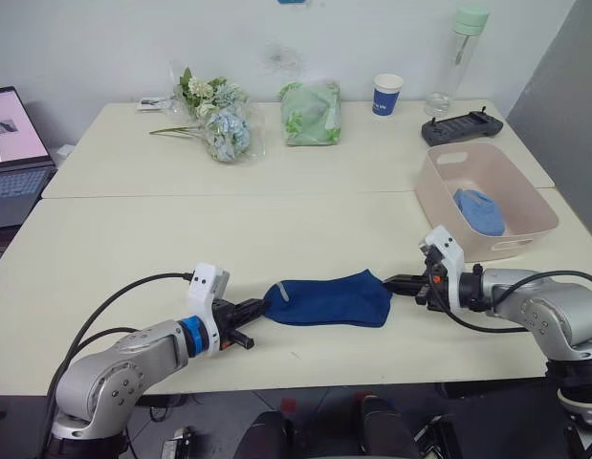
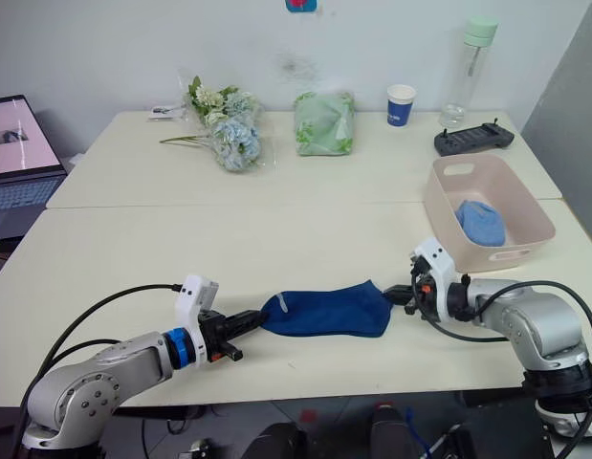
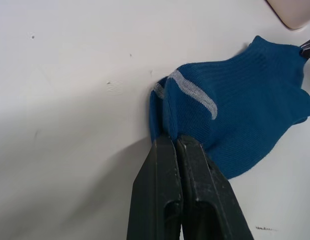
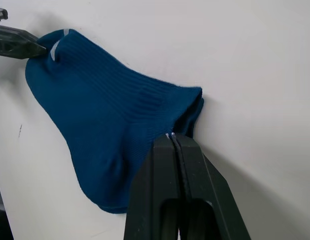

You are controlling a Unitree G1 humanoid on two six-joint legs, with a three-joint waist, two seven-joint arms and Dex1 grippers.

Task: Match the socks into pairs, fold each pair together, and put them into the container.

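Dark navy socks point(image 1: 329, 298) lie flat near the table's front edge, and two layers with grey stripes show at the toe end point(image 3: 195, 95). My left gripper point(image 1: 260, 308) is shut on that toe end. My right gripper point(image 1: 391, 283) is shut on the opposite cuff end point(image 4: 187, 112). The cloth stretches between the two grippers and rests on the table. The pale pink container point(image 1: 431, 206) stands at the right behind my right gripper. A folded light blue pair point(image 1: 479, 211) lies in it.
A laptop stands at the left side, and along the far side stand a flower bunch point(image 1: 219, 120), a green bag point(image 1: 311, 112), a blue paper cup point(image 1: 387, 94), a black controller point(image 1: 461, 126) and a bottle point(image 1: 463, 57). A seam point(image 1: 229, 194) runs across the tabletop.
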